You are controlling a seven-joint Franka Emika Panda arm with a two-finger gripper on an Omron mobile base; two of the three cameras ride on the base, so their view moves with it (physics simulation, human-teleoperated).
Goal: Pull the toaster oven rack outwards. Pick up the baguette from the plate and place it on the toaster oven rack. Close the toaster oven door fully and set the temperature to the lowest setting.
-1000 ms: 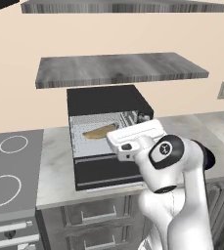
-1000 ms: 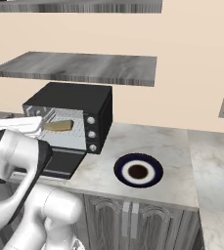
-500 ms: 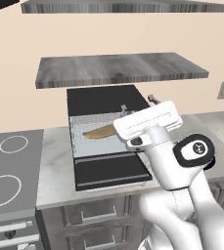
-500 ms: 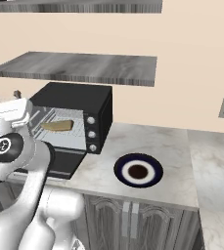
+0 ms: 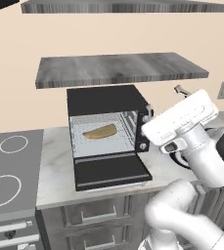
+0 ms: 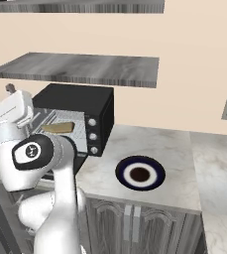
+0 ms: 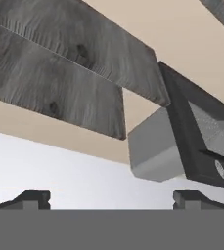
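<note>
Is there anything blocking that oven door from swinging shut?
Nothing visible does. The toaster oven door lies open and flat with nothing on it. The baguette sits inside on the toaster oven rack. The open gripper is up to the oven's right, holding nothing.

Toaster oven (image 5: 106,100): matt black casing, no shine. Toaster oven door (image 5: 111,172) below casing: flat black panel, dull. Toaster oven rack (image 5: 103,138) inside casing: silver-grey metal wire. Baguette (image 5: 100,131) on rack: tan-golden crust, matt. Worktop (image 6: 169,154) beside oven: pale marble look, grey veins, smooth. Shelf (image 5: 118,68) above oven: grey wood grain (rough-looking). Plate (image 6: 140,173) right of oven: glazed, dark blue rim, faint sheen.
</note>
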